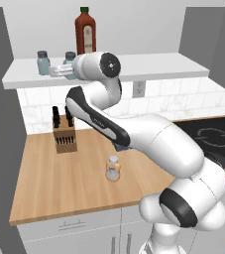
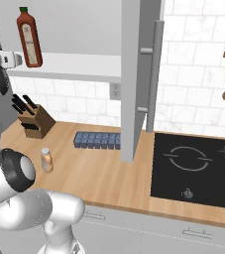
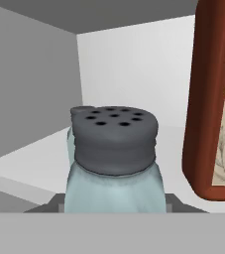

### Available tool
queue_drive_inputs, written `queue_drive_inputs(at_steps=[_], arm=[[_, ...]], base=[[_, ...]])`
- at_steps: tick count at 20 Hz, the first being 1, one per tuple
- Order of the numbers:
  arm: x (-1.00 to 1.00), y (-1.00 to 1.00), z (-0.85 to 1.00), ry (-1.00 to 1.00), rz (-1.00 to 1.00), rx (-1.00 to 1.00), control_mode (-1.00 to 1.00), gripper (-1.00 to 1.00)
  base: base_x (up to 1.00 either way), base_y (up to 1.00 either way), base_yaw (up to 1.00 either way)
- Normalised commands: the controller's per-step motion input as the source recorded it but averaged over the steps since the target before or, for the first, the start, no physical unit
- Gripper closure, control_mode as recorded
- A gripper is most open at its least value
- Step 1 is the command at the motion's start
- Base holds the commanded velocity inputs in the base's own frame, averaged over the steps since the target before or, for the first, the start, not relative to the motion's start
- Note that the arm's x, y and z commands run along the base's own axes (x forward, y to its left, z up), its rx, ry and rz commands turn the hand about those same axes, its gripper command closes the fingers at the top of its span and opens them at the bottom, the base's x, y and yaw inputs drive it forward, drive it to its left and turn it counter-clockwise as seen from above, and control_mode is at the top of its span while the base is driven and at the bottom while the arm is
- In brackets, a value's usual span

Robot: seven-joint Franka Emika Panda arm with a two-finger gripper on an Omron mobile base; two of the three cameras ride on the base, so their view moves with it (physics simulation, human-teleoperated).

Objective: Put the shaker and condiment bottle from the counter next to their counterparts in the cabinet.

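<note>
My gripper [image 3: 115, 206] is shut on the shaker [image 3: 115, 154], a pale teal glass one with a dark grey perforated cap, held upright with a finger on each side of its body. The held shaker [image 1: 70, 59] is just above the white cabinet shelf [image 1: 153, 67], partly behind my hand. To its left on the shelf stands the counterpart shaker [image 1: 43, 63], with the tall red sauce bottle [image 1: 85, 31] [image 3: 213, 99] close behind and to the right. The squat orange condiment bottle [image 1: 113, 168] [image 2: 46, 159] stands upright on the wooden counter, apart from the arm.
A knife block [image 1: 64, 134] [image 2: 34, 121] stands at the counter's back, and a blue tray [image 2: 96, 140] lies by the wall. The black cooktop [image 2: 198, 168] is to the right. A grey upright panel with a handle [image 2: 139, 74] rises beside the shelf.
</note>
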Motion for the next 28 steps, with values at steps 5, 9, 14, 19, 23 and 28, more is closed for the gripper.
queue_drive_inputs(at_steps=[5, 9, 14, 19, 23, 28], arm=[[0.23, 0.13, -0.02, 0.0, -0.01, 0.0, -1.0, 1.0], [0.24, 0.17, -0.06, 0.0, -0.01, 0.0, -1.0, 1.0], [0.25, 0.11, -0.07, 0.0, 0.0, 0.0, -1.0, 1.0], [0.21, 0.1, -0.08, 0.0, 0.0, 0.0, -1.0, 1.0], [0.1, 0.15, -0.08, -0.04, 0.0, 0.0, -1.0, 1.0], [0.04, 0.18, -0.04, -0.05, -0.02, 0.0, -1.0, 1.0]], base=[[0.0, 0.0, 0.0], [0.0, 0.0, 0.0], [0.0, 0.0, 0.0], [0.0, 0.0, 0.0], [0.0, 0.0, 0.0], [0.0, 0.0, 0.0]])
